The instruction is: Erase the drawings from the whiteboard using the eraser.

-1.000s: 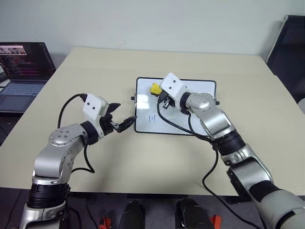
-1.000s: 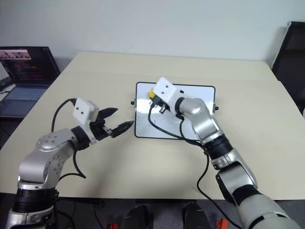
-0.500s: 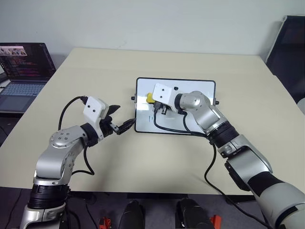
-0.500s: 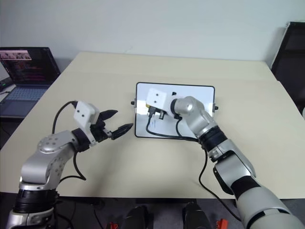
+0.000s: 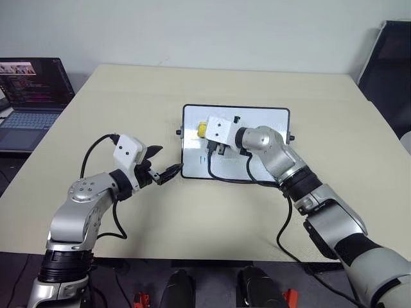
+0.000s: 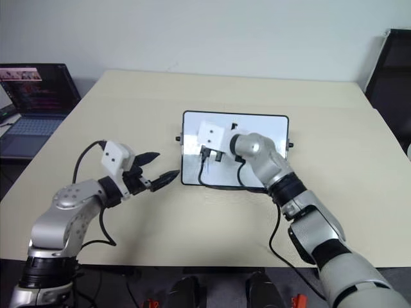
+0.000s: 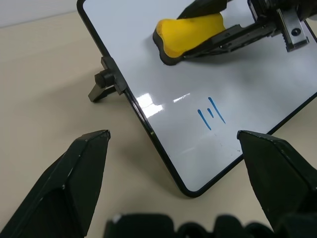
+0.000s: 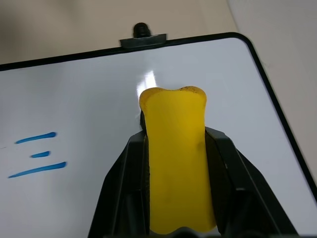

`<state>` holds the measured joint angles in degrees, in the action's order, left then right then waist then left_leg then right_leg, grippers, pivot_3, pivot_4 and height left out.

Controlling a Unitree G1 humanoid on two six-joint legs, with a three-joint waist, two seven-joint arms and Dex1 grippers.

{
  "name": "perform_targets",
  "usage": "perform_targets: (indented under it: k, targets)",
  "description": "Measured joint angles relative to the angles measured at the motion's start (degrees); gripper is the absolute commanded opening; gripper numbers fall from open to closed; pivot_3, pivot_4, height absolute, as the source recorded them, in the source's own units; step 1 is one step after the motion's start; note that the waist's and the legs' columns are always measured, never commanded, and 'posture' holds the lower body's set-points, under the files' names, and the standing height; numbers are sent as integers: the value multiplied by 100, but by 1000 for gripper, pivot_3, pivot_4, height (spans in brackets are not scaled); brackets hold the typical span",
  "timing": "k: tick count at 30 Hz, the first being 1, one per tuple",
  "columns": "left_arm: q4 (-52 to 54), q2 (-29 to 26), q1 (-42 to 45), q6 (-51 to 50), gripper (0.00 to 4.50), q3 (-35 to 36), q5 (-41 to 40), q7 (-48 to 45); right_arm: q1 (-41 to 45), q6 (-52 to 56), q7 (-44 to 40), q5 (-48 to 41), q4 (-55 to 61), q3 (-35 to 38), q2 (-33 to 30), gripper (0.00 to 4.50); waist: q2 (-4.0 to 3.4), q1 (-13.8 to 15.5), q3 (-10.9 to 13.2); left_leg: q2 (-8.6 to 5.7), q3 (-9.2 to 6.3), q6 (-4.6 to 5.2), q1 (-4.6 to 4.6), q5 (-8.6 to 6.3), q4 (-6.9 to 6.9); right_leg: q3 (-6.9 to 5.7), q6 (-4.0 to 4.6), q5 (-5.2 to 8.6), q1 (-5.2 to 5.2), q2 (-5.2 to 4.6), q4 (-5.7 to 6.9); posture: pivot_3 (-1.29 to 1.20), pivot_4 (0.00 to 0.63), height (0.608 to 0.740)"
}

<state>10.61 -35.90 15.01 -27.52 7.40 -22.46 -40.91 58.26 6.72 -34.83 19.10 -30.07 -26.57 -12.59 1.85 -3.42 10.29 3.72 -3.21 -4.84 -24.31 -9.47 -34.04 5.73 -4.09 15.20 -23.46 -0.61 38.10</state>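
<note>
Hanging low over the tan table (image 5: 192, 212), closest to the robot, the left gripper (image 5: 164, 168) has its two black fingers (image 7: 74, 178) spread wide apart with nothing between them. Its tips sit just beside the near left corner of the whiteboard (image 5: 270, 122). In the head views they look very close to the black frame, but I cannot tell if they touch it.

A bit farther on, the whiteboard is propped up at a tilt on the table. It is white and shiny, with a thin black frame, round corners and a small black knob (image 7: 101, 79) on its side. Near that left corner are the drawings (image 7: 210, 114), three short thin blue lines side by side. They are small next to the eraser.

Farther in, the right gripper (image 8: 173, 134) is over the left part of the board, reaching in from the right side. Its two black fingers (image 8: 126, 178) pinch the eraser (image 8: 176, 163) tight from both sides. The eraser is a bright yellow block with a dark underside. In the left wrist view its front end rests on the white surface. It sits farther from the robot than the blue lines and apart from them, with bare white board between.

Far off to the left, past the table's edge, a dark laptop (image 5: 32, 90) stands open with its screen lit. At the far right is a dark chair (image 5: 388, 64).
</note>
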Motion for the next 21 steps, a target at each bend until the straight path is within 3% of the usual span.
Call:
perform_targets:
  k: [4,9,17,21]
  targets:
    - [-26,-18,-153,117,4500,45,-10,-105,-321,264,58,-340,464,449,79,1152,0,9,0,0,-1,0,-4,0,-1,-1,1,0,-2,0,-1,0,150,740]
    - [-39,-118,-565,330,4500,296,-170,-453,-1307,1416,-256,-1519,2627,1335,178,1150,-1,13,1,3,-4,-7,-7,-8,12,-6,26,-5,-6,-1,-2,0,150,740]
    - [237,-139,-1224,510,4500,490,-386,-749,-3162,2769,-490,-2114,5214,1642,-794,1147,-1,18,1,1,2,-15,-2,-11,5,-2,40,40,-4,-6,-3,0,150,740]
    - [237,-146,-1378,547,4500,545,-426,-849,-3675,2902,-460,-2269,5705,1658,-1003,1147,0,4,0,1,5,-14,9,-11,3,0,45,38,1,-6,-3,0,150,740]
